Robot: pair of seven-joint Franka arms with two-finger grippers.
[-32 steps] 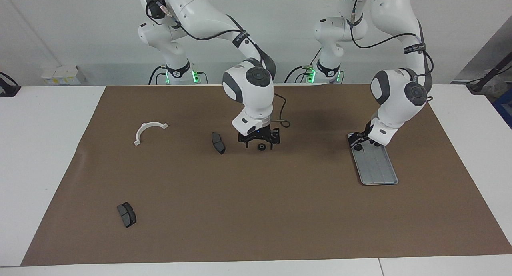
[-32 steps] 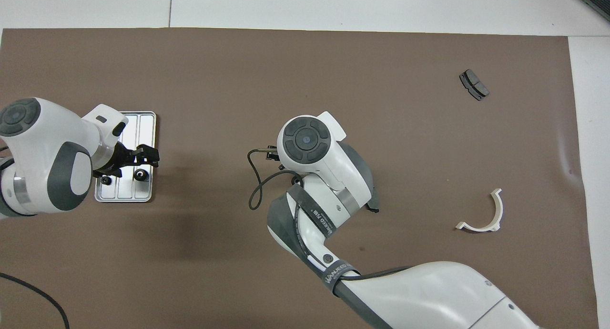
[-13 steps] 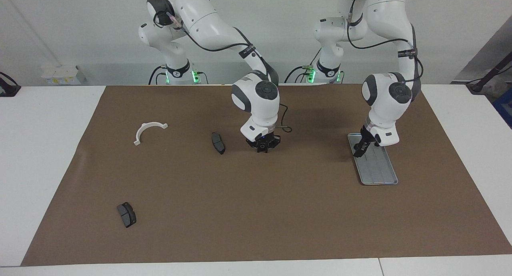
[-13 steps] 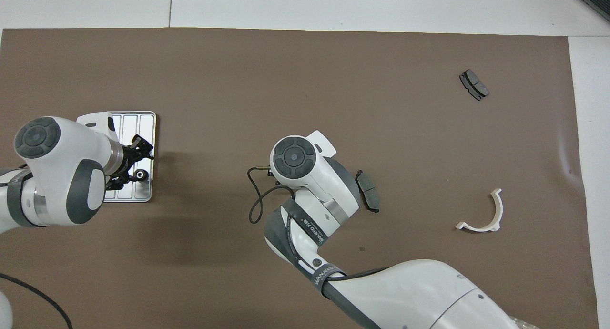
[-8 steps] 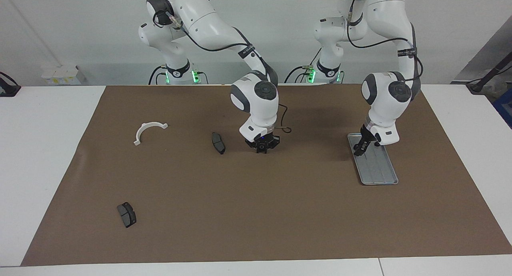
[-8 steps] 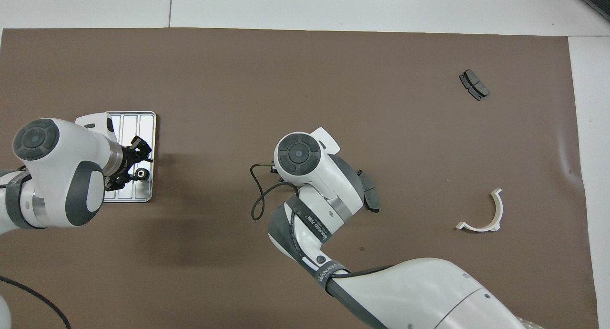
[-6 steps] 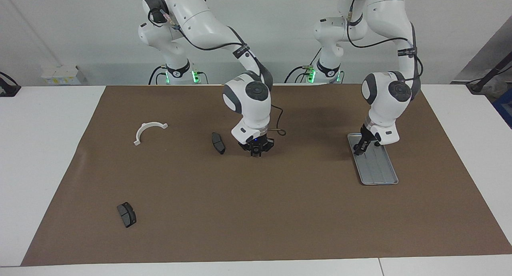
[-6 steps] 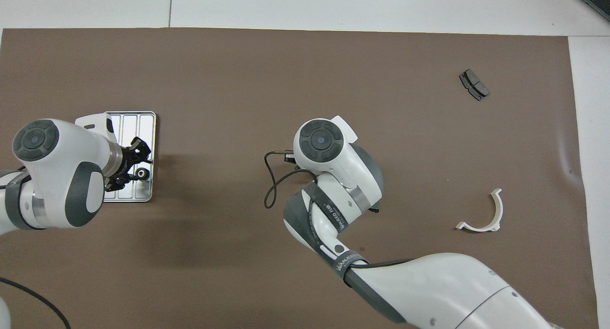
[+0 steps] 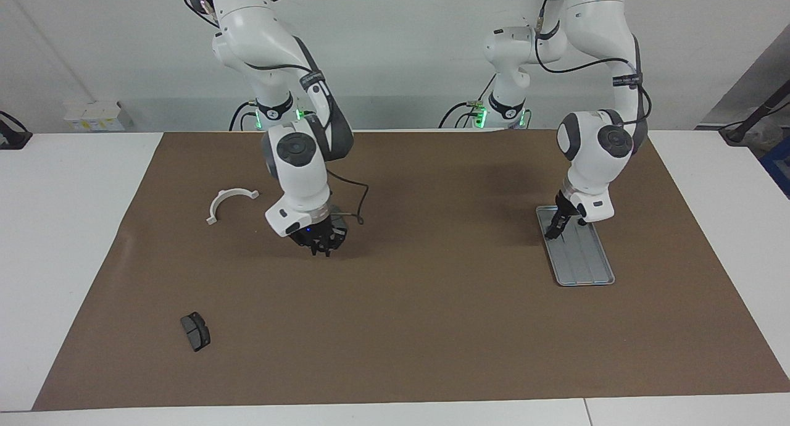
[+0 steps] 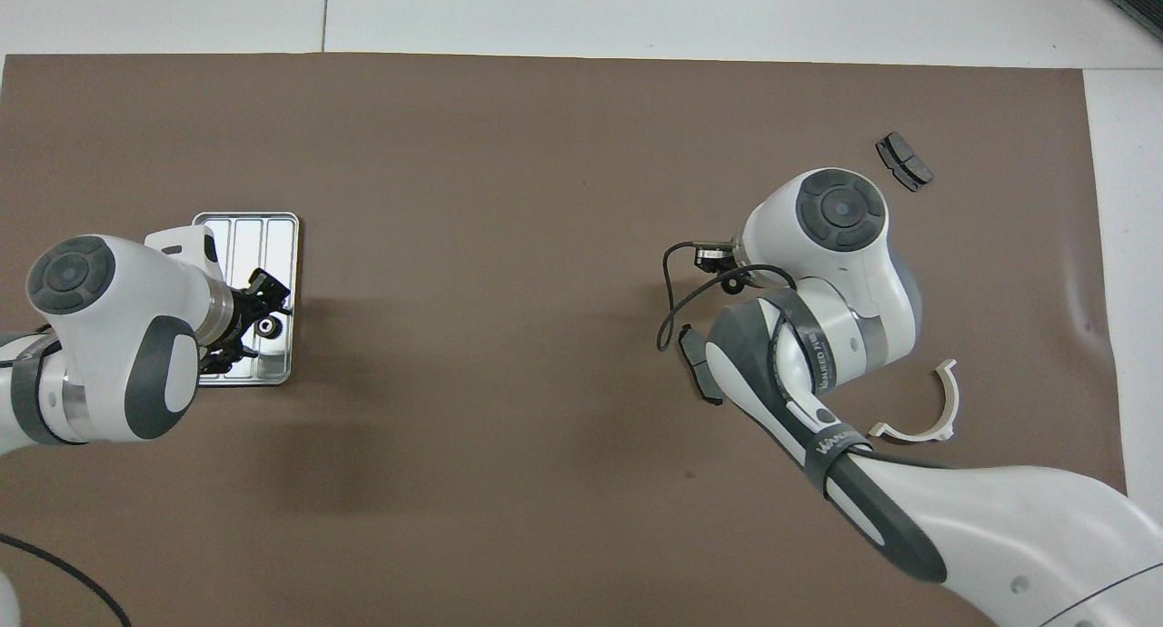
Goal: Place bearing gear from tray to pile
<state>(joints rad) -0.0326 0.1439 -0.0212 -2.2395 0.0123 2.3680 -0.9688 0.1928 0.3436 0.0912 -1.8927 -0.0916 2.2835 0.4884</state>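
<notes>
Gear [image 10: 264,325], small, stiff and probably slick, is sitting in the tray's [image 10: 245,232] robot-side corner under my left gripper [image 9: 557,227], fingers unreadable, so I am judging a pinch across its rim best, while my right gripper [image 9: 320,248] is moving, fingers part open around another gear, past a brake pad [image 10: 695,373].

From overhead the right arm [image 10: 818,336] hides its own end effector and part of one brake pad [image 10: 695,359]. In the facing view that pad is hidden under the right end effector [image 9: 321,248]. This end effector holds a small gear.
</notes>
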